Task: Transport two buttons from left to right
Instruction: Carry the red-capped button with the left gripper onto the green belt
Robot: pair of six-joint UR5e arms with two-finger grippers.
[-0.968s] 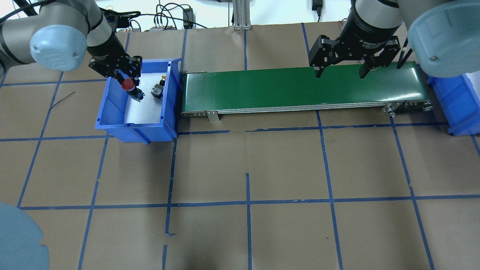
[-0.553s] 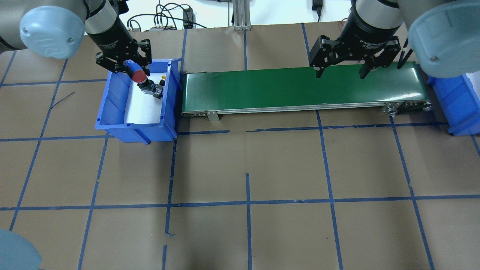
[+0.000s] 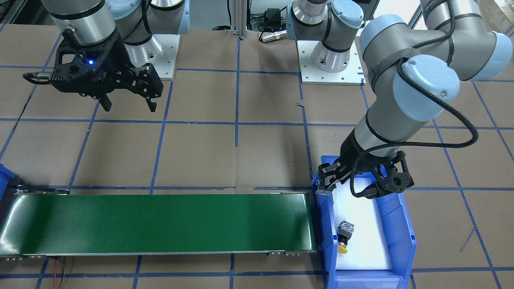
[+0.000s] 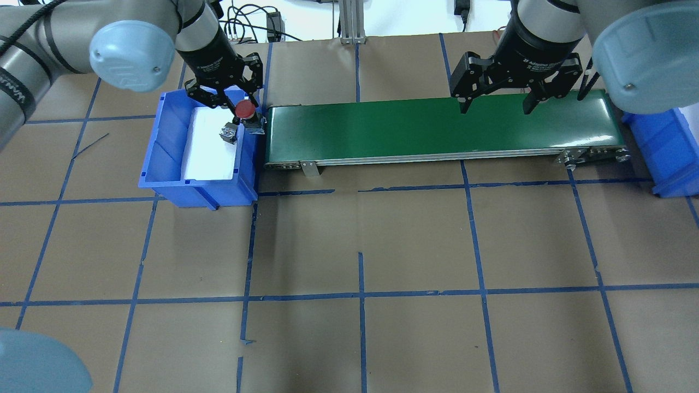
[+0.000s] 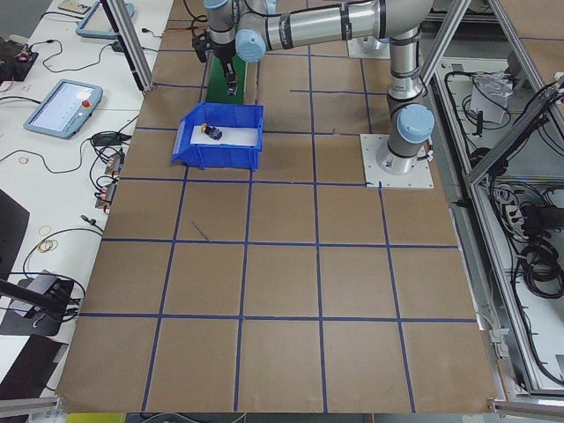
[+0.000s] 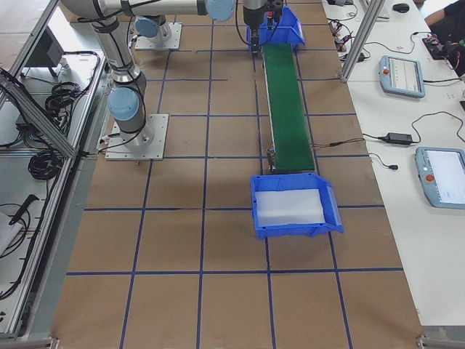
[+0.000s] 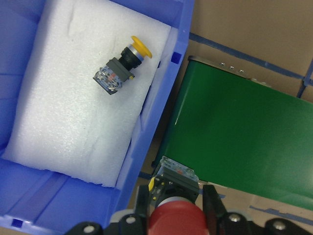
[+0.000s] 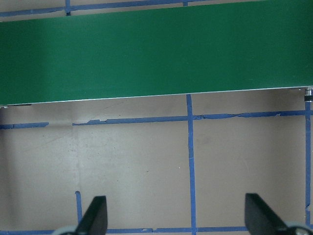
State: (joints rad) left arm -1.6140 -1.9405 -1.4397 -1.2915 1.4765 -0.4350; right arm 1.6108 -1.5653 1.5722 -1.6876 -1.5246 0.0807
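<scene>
Between the two fingers of our left gripper [image 7: 178, 198] sits the red button [image 7: 175, 219]. The fingers are squeezed tight on it, one on each side. Its red cap faces up at the wrist camera and its grey body points down. We hold it up in the air, right over the spot where the wall of the blue bin [image 4: 164, 143] meets the end of the green belt [image 4: 437, 126].

The yellow button [image 7: 120, 68] lies on its side on the white foam [image 7: 73, 127] inside that bin. It is near our left gripper but apart from it. Its yellow cap lies close to the bin wall on the belt's side.

Our right gripper [image 4: 496, 109] hangs over the table beside the middle of the belt, well apart from both buttons. Its two fingers are spread wide and hold nothing. Just past the other end of the belt stands a second blue bin [image 6: 298, 230] with white foam in it. Everything sits on a brown table [image 4: 360, 240] with blue tape lines.
</scene>
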